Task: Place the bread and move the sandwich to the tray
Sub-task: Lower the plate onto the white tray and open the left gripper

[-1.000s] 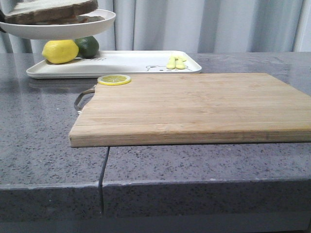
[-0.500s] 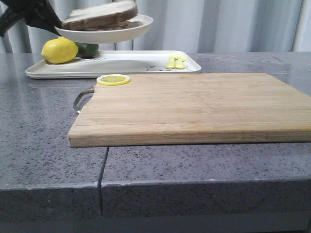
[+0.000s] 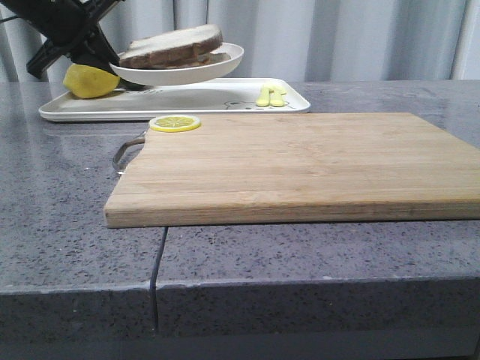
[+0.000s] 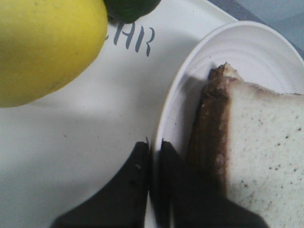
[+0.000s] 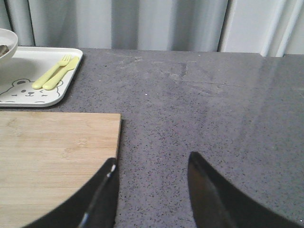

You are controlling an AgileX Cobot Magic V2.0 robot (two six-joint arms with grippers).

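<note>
My left gripper (image 3: pixel 105 63) is shut on the rim of the round white plate (image 3: pixel 202 69) and holds it just above the white tray (image 3: pixel 210 97). The sandwich (image 3: pixel 172 45), brown-crusted bread slices, lies on the plate. In the left wrist view the fingers (image 4: pixel 137 164) pinch the plate rim (image 4: pixel 180 95) beside the top bread slice (image 4: pixel 266 142), over the tray (image 4: pixel 71 142). My right gripper (image 5: pixel 151 164) is open and empty over the grey counter, beside the cutting board's edge.
A lemon (image 3: pixel 88 81) and a dark green lime (image 4: pixel 130 7) sit on the tray's left end. A yellow-green fork and spoon (image 3: pixel 271 95) lie on its right end. A wooden cutting board (image 3: pixel 300 161) with a lemon slice (image 3: pixel 175 123) lies nearer.
My left gripper has carried the plate with the sandwich to the right and down, from high at the upper left to just above the tray. It now hides the lime.
</note>
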